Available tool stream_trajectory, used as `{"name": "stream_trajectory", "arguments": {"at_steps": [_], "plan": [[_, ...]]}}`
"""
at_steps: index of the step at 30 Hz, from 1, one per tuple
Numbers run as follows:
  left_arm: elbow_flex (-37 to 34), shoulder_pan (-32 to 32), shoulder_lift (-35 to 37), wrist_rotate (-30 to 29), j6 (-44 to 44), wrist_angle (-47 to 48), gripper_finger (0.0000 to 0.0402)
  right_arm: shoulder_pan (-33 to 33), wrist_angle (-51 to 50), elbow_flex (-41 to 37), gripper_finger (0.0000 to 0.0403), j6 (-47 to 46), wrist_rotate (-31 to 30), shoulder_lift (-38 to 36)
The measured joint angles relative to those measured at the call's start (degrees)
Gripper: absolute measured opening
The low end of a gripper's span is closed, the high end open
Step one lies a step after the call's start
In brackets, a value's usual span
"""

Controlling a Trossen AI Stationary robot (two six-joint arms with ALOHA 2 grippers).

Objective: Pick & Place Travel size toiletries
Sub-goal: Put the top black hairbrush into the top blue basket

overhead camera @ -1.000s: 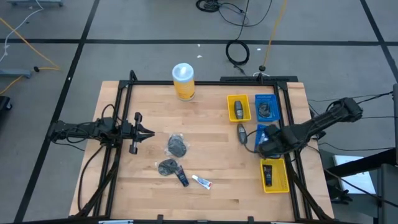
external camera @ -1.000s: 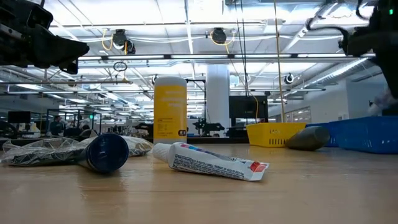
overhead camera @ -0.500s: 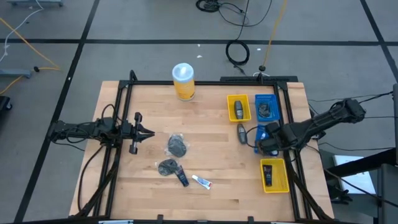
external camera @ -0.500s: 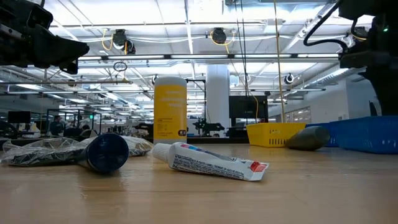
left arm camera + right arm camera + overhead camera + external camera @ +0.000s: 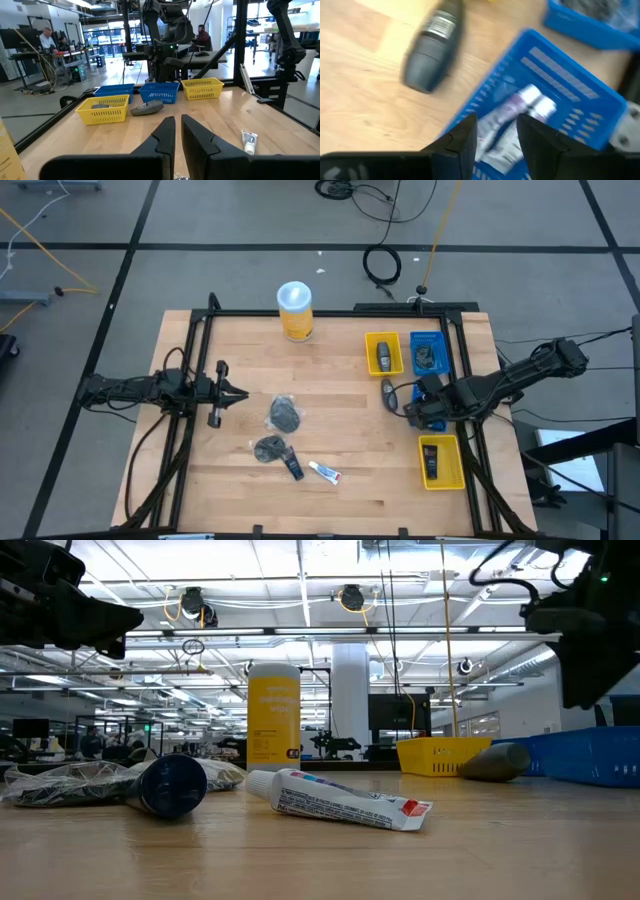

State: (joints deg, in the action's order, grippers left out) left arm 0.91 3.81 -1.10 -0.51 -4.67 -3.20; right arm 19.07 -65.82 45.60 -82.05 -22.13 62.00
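**Right hand parted above the blue tray, grey piece beside it**

The wooden surface (image 5: 330, 410) has open room at centre. The right hand (image 5: 418, 406) hovers over the blue tray (image 5: 600, 97), empty, fingers apart; a white tube (image 5: 520, 112) lies inside. The grey oval piece (image 5: 388, 392) lies just outside, toward ten o'clock, long axis twelve-to-six. The left hand (image 5: 238, 393) waits closed, far off.

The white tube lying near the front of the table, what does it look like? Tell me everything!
The white tube is a small squeezy tube, plastic by the look of it, with a white screw cap at one end and a flat crimped red tail at the other. Small print and coloured marks run along it. It lies flat on the wooden table, beside the dark-blue bottle, and no pincer touches it.
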Motion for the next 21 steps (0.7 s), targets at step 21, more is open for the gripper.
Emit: {"name": "stream_trajectory", "arguments": {"at_steps": [21], "plan": [[0.00, 0.02, 0.00, -0.02, 0.00, 0.00, 0.0033, -0.72, 107.77, -21.84, 0.0138, 58.87, -6.29, 5.51]]}}
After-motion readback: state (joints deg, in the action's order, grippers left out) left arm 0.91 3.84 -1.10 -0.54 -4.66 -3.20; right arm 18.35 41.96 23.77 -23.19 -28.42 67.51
